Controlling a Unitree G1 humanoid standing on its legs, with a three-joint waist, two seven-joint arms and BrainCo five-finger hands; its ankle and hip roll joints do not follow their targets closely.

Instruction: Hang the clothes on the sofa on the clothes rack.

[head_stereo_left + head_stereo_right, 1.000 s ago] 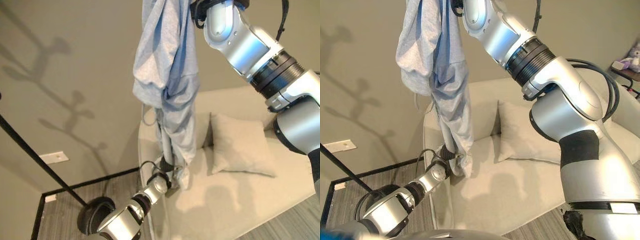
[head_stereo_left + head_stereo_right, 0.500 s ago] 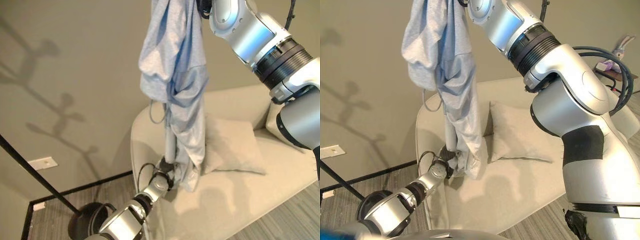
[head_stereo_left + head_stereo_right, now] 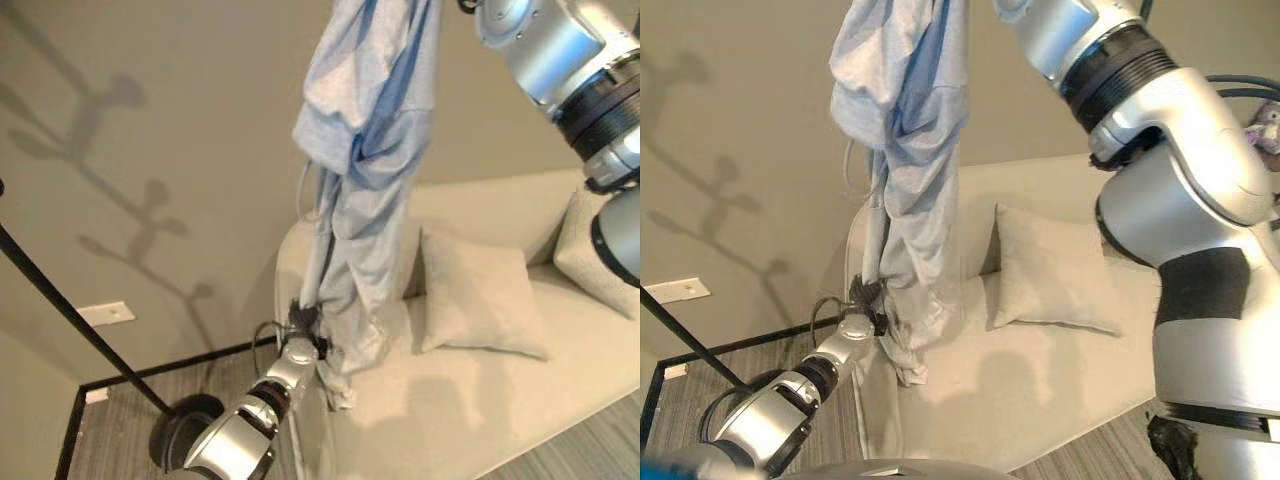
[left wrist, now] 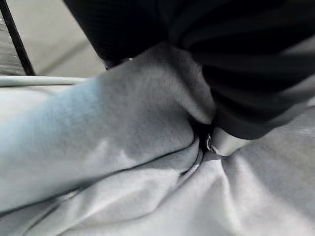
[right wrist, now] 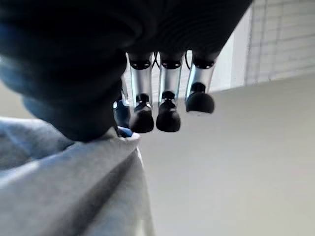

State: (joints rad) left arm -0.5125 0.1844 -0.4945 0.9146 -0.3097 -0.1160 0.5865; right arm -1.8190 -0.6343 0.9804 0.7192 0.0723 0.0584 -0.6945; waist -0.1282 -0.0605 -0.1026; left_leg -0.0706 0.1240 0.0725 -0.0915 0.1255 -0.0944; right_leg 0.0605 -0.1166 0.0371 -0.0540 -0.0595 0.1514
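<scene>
Garment: a light blue-grey soft fabric garment [image 3: 365, 150] is hanging in a long bunched column in front of the beige wall [image 3: 180, 150], above the left end of the sofa; its top is running out past the upper edge of the eye views, and its lower end is trailing onto the sofa's left armrest.
Sofa: a cream upholstered sofa [image 3: 470, 420] is standing against the wall, carrying one square cream cushion [image 3: 475, 295] just right of the hanging garment.
Left hand: the left hand [image 3: 303, 325] is reaching up beside the sofa's left armrest and gripping the lower part of the garment; in the left wrist view the cloth [image 4: 123, 162] is bunching into the crease under the dark ribbed cover, with one silver finger [image 4: 224, 143] curling into the fabric.
Right hand: the right hand [image 5: 167, 105] is raised high above the sofa, at the top of the garment; in the right wrist view three of its dark-tipped fingers [image 5: 169, 118] are hanging in a row and bending slightly, clear of the fabric [image 5: 74, 191], which is lying under the dark cover. This hand is gripping the cloth.
Rack: a thin black metal pole [image 3: 70, 320] is slanting down to a round black base [image 3: 180, 430] on the grey wood-grain floor [image 3: 115, 430], left of the sofa and apart from the garment.
</scene>
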